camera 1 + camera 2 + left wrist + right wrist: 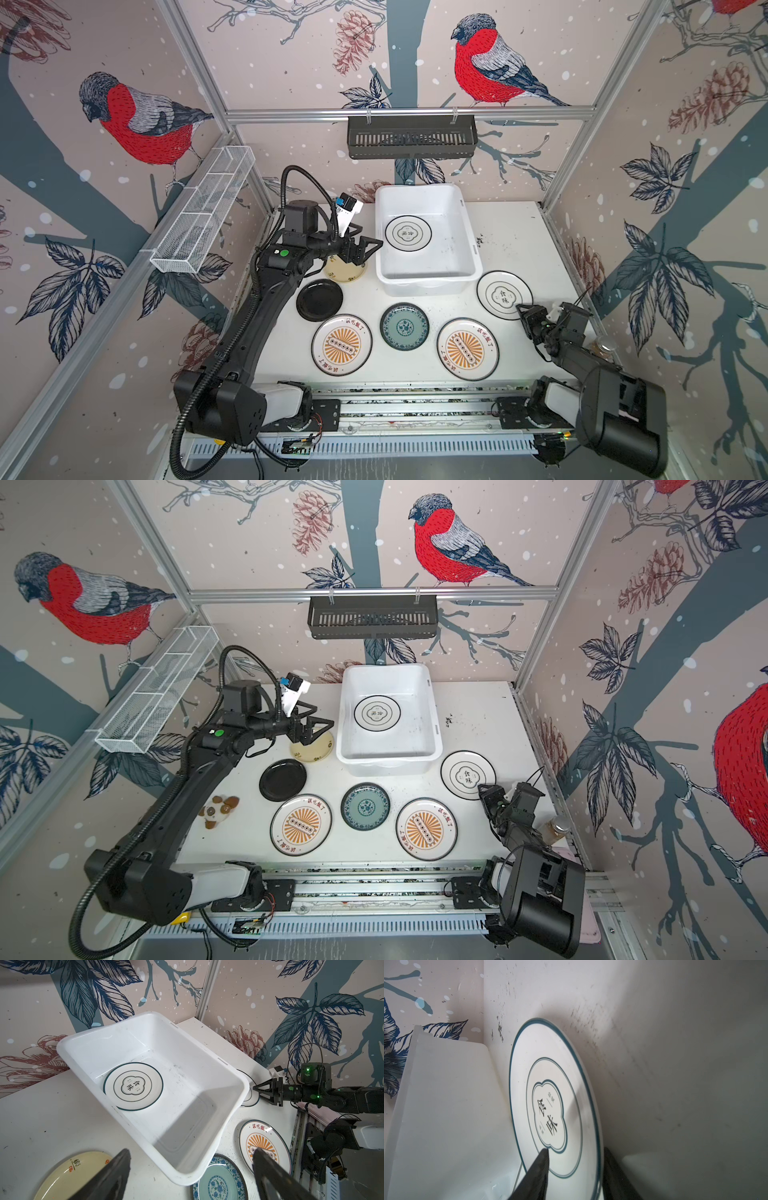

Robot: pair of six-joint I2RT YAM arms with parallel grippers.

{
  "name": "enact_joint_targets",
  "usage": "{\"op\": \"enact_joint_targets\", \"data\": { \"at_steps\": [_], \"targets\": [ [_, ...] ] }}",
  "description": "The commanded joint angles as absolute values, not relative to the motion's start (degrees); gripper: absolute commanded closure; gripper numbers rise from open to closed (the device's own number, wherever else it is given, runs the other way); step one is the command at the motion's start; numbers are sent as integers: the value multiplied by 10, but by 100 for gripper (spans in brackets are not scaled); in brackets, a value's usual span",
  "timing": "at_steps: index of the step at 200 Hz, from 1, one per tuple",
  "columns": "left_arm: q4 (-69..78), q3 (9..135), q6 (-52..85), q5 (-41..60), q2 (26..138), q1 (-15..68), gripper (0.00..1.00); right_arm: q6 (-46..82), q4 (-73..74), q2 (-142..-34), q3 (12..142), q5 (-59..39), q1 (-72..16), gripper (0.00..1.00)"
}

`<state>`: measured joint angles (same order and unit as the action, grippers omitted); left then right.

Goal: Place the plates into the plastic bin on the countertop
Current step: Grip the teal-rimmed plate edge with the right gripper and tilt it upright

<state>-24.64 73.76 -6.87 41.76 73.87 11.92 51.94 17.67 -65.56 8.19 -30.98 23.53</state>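
The white plastic bin [428, 276] stands at the back of the countertop [513, 232], with one quatrefoil plate [408, 233] flat inside it. My right gripper [520, 308] is closing on the near rim of a second quatrefoil plate [498, 291], which lies right of the bin. In the right wrist view the gripper [576, 1150] has one finger over the plate [550, 1088] and the other behind its rim. My left gripper [360, 249] hangs open above the pale yellow plate [347, 274]. A black plate [319, 300], a teal plate [404, 326] and two sunburst plates [341, 345] [467, 349] lie in front.
A black slotted rack [411, 137] hangs on the back rail. A white wire-mesh basket [203, 208] is fixed to the left rail. A small jar [603, 345] stands by the right arm. A plush toy [218, 810] lies beside the left arm.
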Motion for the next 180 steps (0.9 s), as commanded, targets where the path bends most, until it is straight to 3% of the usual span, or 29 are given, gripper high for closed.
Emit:
{"op": "enact_joint_targets", "data": {
  "at_steps": [1,68,180],
  "targets": [
    [-228,741,-74,418,739,121,9,513,98,-667,71,-276,241,59],
    [-227,739,-72,418,738,124,9,517,140,-681,55,-295,254,72],
    [-225,740,-72,428,737,126,11,524,185,-675,37,-322,272,83]
  ]
}}
